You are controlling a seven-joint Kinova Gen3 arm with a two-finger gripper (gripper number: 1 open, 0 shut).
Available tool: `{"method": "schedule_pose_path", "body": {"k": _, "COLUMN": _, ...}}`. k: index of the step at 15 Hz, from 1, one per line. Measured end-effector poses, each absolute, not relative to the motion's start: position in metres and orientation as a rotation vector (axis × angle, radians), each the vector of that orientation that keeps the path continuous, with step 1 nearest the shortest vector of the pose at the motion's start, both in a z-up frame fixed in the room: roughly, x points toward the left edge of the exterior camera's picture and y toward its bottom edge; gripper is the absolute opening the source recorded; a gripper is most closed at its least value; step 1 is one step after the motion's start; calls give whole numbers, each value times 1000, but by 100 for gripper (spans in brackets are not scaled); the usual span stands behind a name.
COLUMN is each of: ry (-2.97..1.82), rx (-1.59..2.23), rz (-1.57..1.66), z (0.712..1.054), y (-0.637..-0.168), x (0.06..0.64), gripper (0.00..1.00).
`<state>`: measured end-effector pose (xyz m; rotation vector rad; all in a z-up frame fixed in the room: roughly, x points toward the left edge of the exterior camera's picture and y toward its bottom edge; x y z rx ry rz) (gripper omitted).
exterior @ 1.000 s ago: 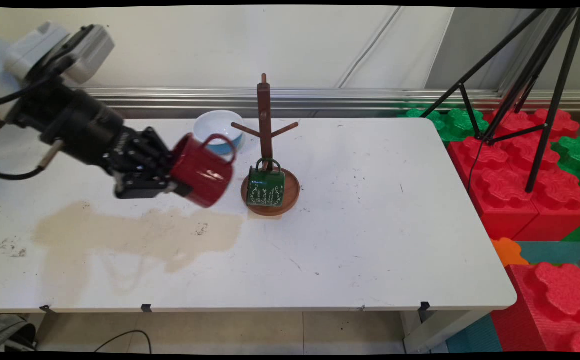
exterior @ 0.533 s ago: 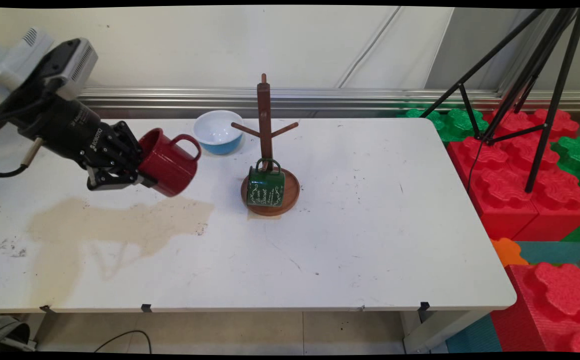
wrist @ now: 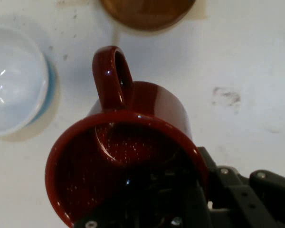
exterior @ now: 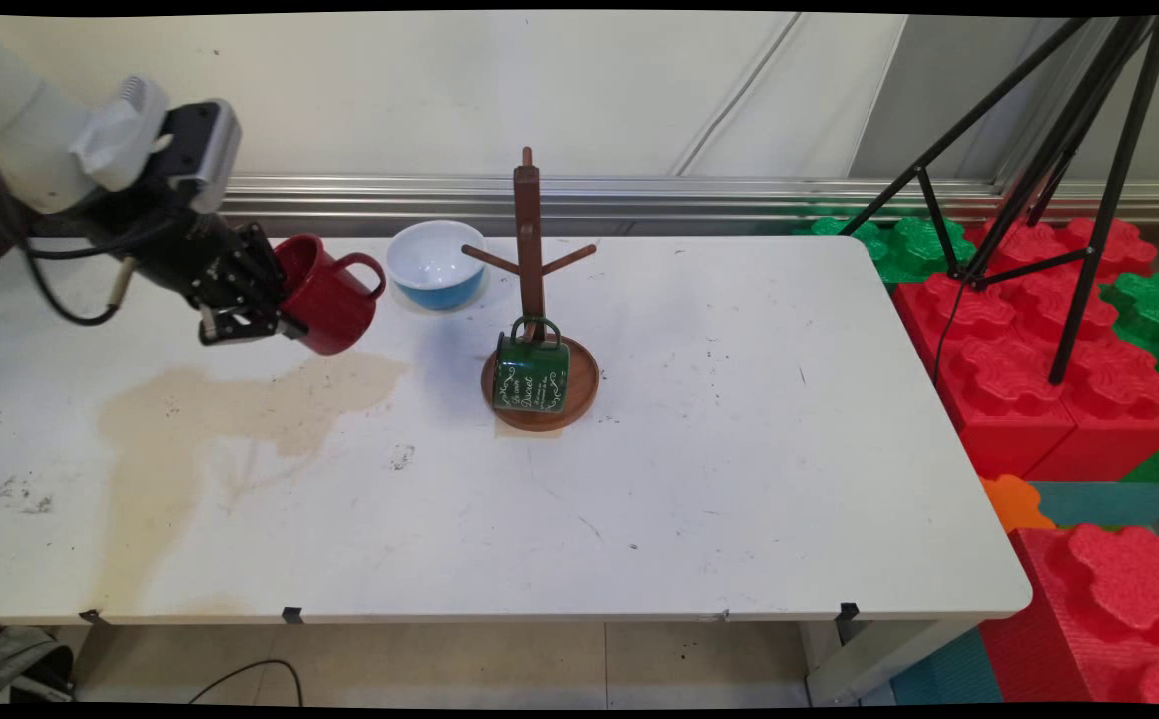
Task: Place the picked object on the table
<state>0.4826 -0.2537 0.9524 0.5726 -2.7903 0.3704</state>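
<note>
White table (exterior: 739,479) fills the main view, the arm's tan shadow at its left, with a pale wall and a metal rail behind it. Above the left rear of the table the black gripper (exterior: 285,315) pinches a red mug (exterior: 329,295) by its rim and holds it tilted clear of the surface, its handle toward a white and blue bowl (exterior: 436,265) just beside it. To the right a wooden mug tree (exterior: 531,250) stands on its round base, and a green mug (exterior: 531,371) hangs low on it. Red and green foam blocks (exterior: 1038,330) and a black tripod (exterior: 1088,150) lie past the table's right end.

From the hand view, the gripper (wrist: 192,202) clamps the rim of the red mug (wrist: 133,152), one finger inside. The bowl (wrist: 16,80) lies at the left, the mug tree's base (wrist: 147,12) at the top.
</note>
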Motion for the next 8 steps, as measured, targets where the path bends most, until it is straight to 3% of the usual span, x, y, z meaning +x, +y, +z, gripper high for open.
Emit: {"method": "schedule_pose_path", "body": {"k": 8, "ry": -2882, "rx": 622, "rz": 402, "z": 914, "y": -310, "x": 476, "gripper": 0}}
